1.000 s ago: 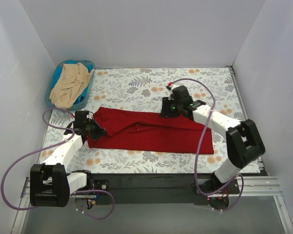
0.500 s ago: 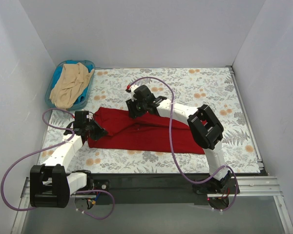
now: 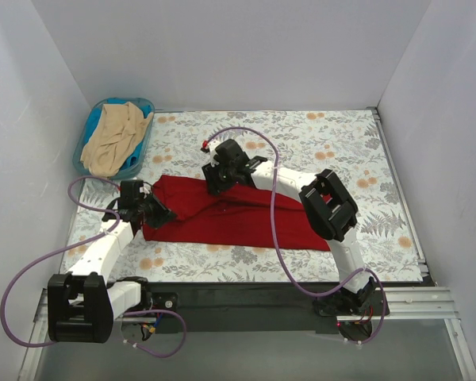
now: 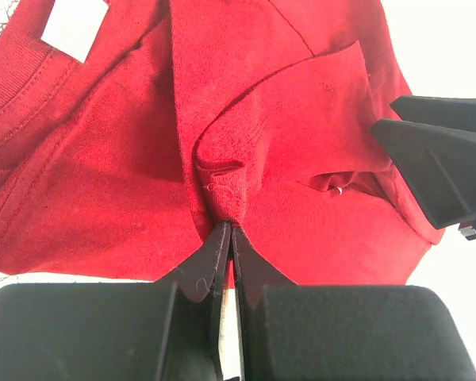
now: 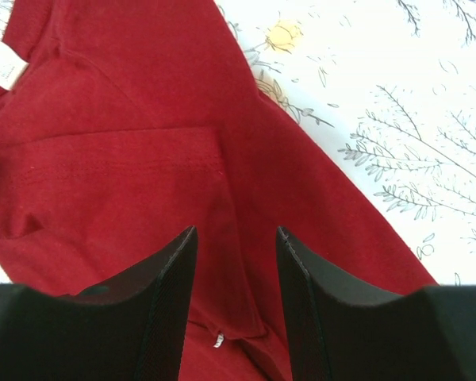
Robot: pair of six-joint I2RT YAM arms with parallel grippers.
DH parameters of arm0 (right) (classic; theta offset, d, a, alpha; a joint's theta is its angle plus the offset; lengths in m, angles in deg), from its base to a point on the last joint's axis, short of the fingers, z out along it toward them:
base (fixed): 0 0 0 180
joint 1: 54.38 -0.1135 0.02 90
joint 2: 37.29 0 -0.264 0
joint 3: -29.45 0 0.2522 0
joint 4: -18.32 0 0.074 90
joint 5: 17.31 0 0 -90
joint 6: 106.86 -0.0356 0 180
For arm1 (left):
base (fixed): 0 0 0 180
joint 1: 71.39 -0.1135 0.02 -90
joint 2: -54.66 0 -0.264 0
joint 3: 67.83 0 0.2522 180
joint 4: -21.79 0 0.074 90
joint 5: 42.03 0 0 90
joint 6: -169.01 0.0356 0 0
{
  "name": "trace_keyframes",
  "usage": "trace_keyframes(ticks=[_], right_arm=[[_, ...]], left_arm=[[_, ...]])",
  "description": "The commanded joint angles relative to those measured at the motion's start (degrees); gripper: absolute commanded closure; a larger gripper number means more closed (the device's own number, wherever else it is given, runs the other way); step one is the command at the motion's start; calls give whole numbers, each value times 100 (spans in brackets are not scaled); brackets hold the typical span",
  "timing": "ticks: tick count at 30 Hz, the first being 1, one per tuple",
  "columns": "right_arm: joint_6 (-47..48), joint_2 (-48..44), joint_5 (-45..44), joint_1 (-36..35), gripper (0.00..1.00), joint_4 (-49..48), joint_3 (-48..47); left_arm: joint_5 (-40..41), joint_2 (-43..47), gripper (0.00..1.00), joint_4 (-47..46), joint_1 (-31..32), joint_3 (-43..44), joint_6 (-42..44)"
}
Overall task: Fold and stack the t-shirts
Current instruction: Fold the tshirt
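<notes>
Pinching red tee (image 4: 111, 175) w/ left end effector (image 4: 232, 232)

Bright even light, soft shadows, blown-out whites in wrist views.

You're looking at a robotics lab test cell. Plain white panel walls (image 3: 222, 55) box in three sides of the table. A white-and-black jointed left arm (image 3: 101, 244) and a matching right arm (image 3: 351, 254) sit on a black base plate (image 3: 246, 298) over a bare metal frame rail (image 3: 428, 300), with loose purple cables (image 3: 242, 128) looping off both. Only domestic touches: floral-print tablecloth (image 3: 317, 135), blue plastic basket (image 3: 136, 163) holding a crumpled beige cloth t-shirt (image 3: 111, 139), dark red cloth t-shirt (image 3: 246, 218) lying on the tablecloth.
</notes>
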Motion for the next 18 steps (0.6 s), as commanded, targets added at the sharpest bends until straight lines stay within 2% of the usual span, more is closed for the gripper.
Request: trace_keyframes(ticks=[1,9,18], right_arm=[[94,44,183,-68,48,33,-325],[95,246,254,-94,49,182,-509],[130,553,245,-164,49,297,-729]], left_arm=[[-88,194,100,136,-33,240,41],[-61,247,100,268,-33,425,76],[-105,422,100,304,-33,258,15]])
